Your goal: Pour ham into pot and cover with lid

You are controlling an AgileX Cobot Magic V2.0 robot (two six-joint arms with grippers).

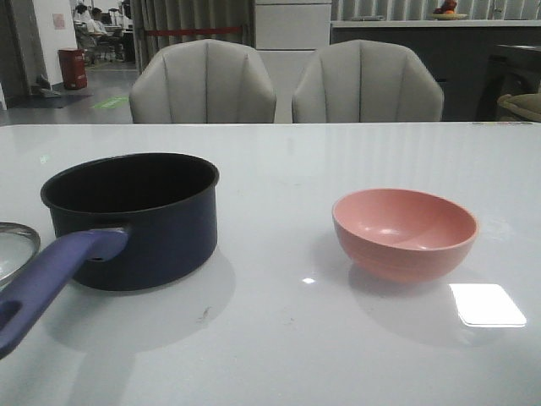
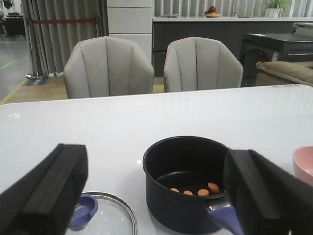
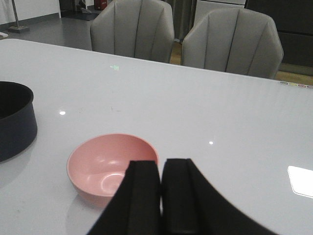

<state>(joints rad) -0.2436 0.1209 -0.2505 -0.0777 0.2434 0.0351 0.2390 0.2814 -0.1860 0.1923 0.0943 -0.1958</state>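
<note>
The dark navy pot (image 1: 131, 220) stands at the table's left, its purple-blue handle (image 1: 51, 279) pointing toward the front edge. Several small orange ham chunks (image 2: 203, 192) lie on the pot's floor (image 2: 186, 196). The glass lid (image 2: 110, 215) with its blue knob (image 2: 83, 213) lies flat on the table left of the pot; only its rim (image 1: 13, 249) shows in the front view. My left gripper (image 2: 156, 161) hovers open on the near side of the pot and lid, holding nothing. My right gripper (image 3: 160, 169) is shut on nothing, on the near side of the empty pink bowl (image 3: 105, 164).
The pink bowl (image 1: 404, 233) sits right of centre on the white glossy table (image 1: 279, 338). Two grey chairs (image 1: 203, 85) stand beyond the far edge. A bright window reflection (image 1: 486, 304) lies at the front right.
</note>
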